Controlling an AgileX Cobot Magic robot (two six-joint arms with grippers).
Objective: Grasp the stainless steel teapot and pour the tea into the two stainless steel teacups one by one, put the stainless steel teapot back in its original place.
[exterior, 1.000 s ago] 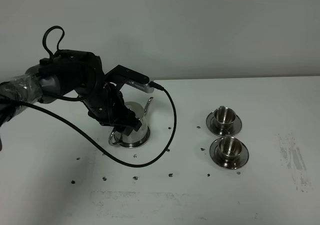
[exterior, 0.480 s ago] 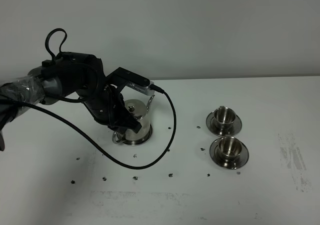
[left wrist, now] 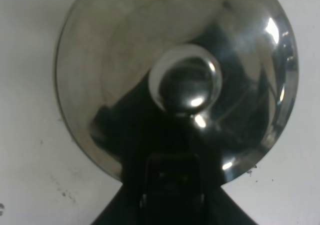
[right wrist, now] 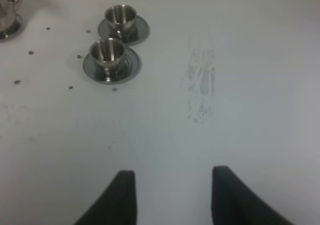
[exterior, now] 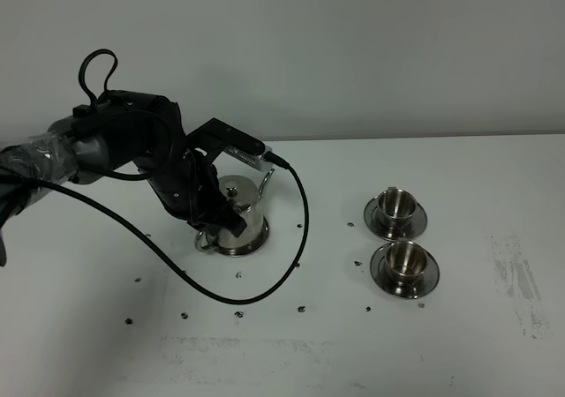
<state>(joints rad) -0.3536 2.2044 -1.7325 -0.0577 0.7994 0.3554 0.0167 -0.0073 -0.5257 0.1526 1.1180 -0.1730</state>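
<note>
The stainless steel teapot (exterior: 238,210) stands left of centre on its round saucer (exterior: 257,237), spout toward the wall. My left gripper (exterior: 214,223) is at the pot's handle side, shut on the loop handle. In the left wrist view the knobbed lid (left wrist: 186,80) fills the frame, and the dark gripper body covers the handle. The two stainless steel teacups (exterior: 396,205) (exterior: 406,258) sit on their saucers at the right, one behind the other. The right wrist view shows them too (right wrist: 120,16) (right wrist: 107,51), far ahead of my right gripper (right wrist: 174,187), whose fingers stand apart over bare table. No tea shows.
A black cable (exterior: 296,238) loops from the left arm onto the table in front of the pot. Small dark specks (exterior: 238,313) dot the white tabletop. A scuffed grey patch (exterior: 515,278) marks the right side. A pale wall closes the back.
The left gripper has shut on the teapot's handle. The arm and pot have hardly moved. The cups have not moved.
</note>
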